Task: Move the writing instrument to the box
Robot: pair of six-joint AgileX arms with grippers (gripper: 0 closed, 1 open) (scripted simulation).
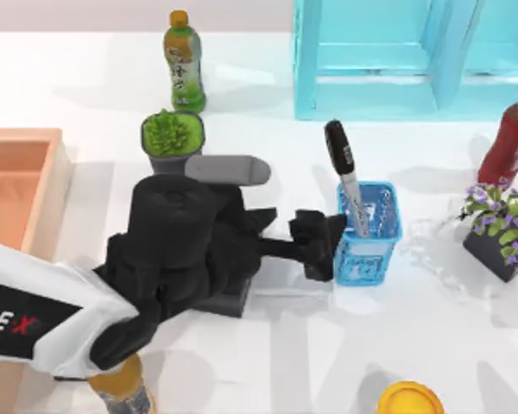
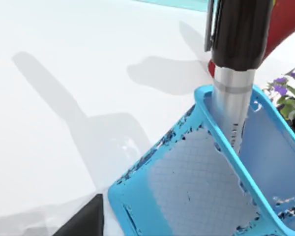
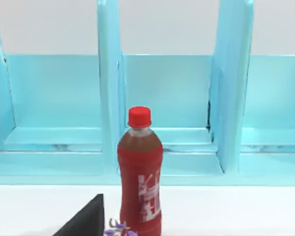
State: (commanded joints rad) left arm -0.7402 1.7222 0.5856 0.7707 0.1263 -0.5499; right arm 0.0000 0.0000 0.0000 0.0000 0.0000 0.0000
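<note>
White table (image 1: 268,362), seen from above, carrying all items. Turquoise shelf unit (image 1: 397,52) along the far edge, right of centre; open compartments (image 3: 164,93) with upright dividers facing the right wrist camera. Light peach-tan wooden box (image 1: 22,185) at the left edge, thick-walled and shallow, well apart from the pen. Left AgileX arm (image 1: 177,259), black with a white forearm cover, stretched from lower left toward the table's middle. Left gripper (image 1: 321,246) level with the blue mesh basket (image 1: 367,237) and just beside its left wall; spread of the fingers not discernible, nothing visibly held. Basket small, square, open-topped; in the left wrist view its mesh wall (image 2: 196,187) close to the camera. Marker pen (image 1: 345,177) standing in the basket, leaning toward the far side, thick black cap (image 2: 238,32) uppermost, white-grey barrel (image 2: 232,105) with small dark print dropping inside the rim. Red drink bottle (image 1: 511,138) with red cap at far right, upright before the shelf (image 3: 140,177). Green tea bottle (image 1: 183,62) with orange cap at far centre-left. Grey pot of green foliage (image 1: 173,138) near it. Dark pot of purple flowers (image 1: 501,224) at the right edge. Amber bottle (image 1: 121,388) at the near edge beneath the arm. Yellow round object (image 1: 410,401) at the near edge, right of centre.
</note>
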